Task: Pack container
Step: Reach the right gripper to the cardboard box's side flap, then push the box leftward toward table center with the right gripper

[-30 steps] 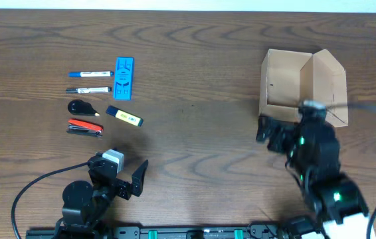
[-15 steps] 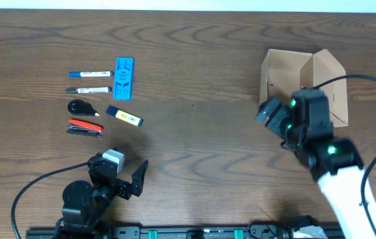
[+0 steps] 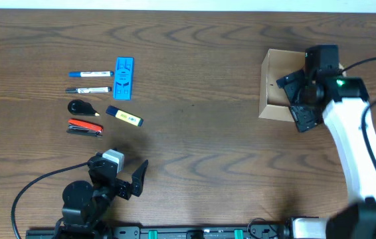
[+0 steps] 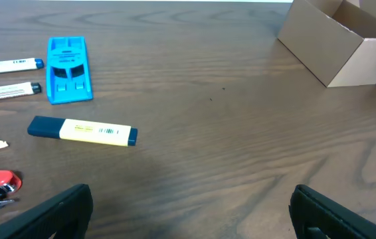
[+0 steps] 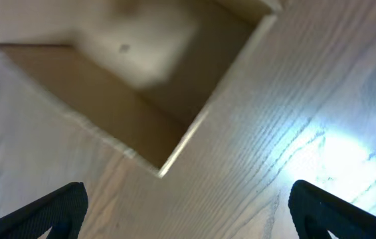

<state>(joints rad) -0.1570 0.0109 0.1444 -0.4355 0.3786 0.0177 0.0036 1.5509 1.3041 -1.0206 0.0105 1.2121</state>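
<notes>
Tan cardboard box [image 3: 276,83] sits open on the right of the worktop [image 3: 194,53]; right arm [image 3: 351,126] stretched over it, jaws wide and empty. Left arm [image 3: 82,199] folded at the near edge, jaws wide, empty.

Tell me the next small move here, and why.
Probably ease the right gripper down to the box's wall to grip it: its jaws are open and empty, that wall lies close below, and the box looks empty, with the open right gripper hovering over it.
</notes>
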